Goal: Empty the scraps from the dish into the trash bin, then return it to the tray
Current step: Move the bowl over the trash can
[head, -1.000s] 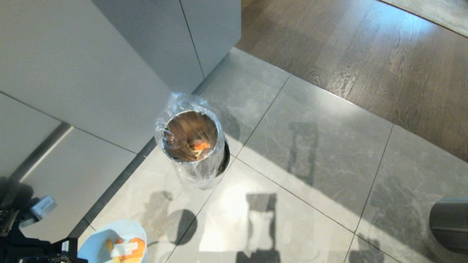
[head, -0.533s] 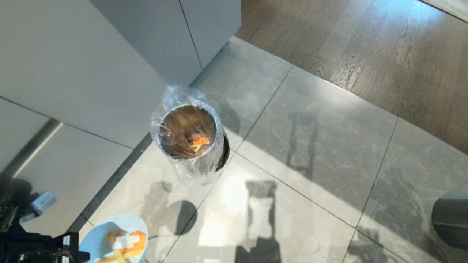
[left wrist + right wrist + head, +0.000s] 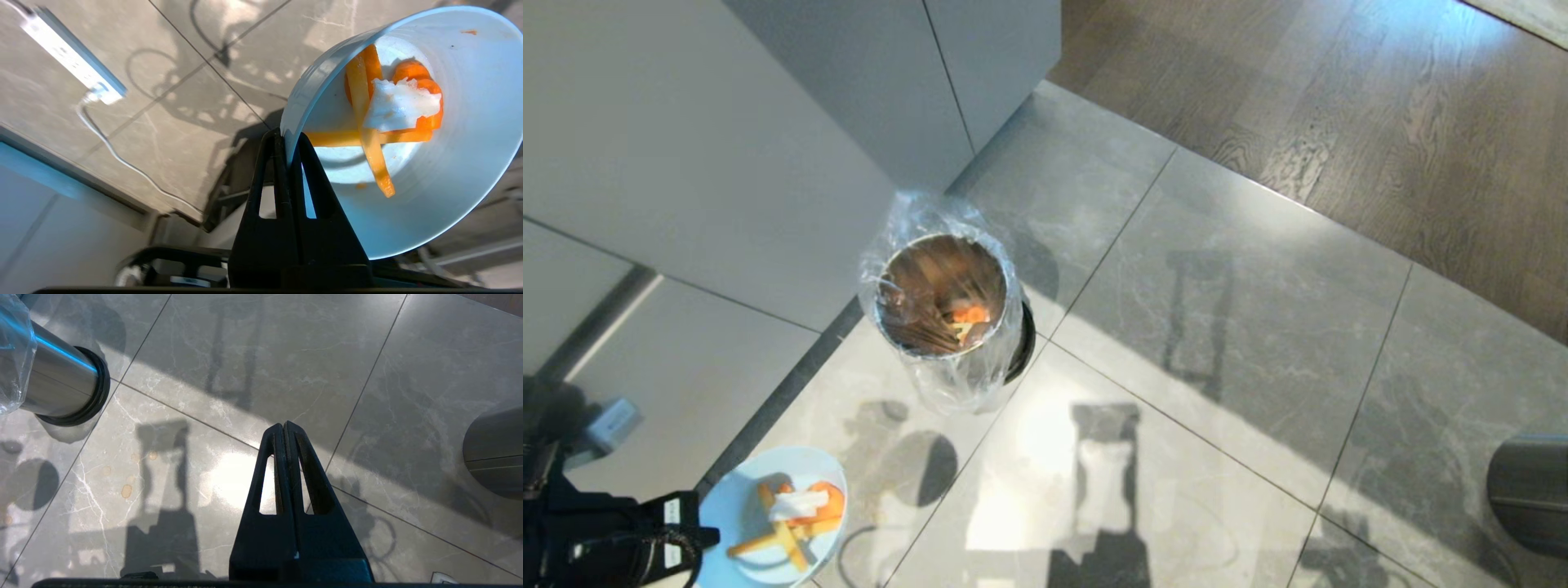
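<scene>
Left gripper [image 3: 288, 141] clamped on the rim of the dish [image 3: 739, 510], held low over floor, short of the trash bin [image 3: 943, 306]. Scraps [image 3: 384, 110] inside dish; bin's liner holds orange bits. Right gripper [image 3: 284, 428] closed, empty.

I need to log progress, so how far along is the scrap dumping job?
Done: the left gripper has the bowl pinched by its rim. In hand: carrying it, scraps inside, short of the lined trash bin. Left: tipping them in, then returning it to the tray, unseen here.
</scene>
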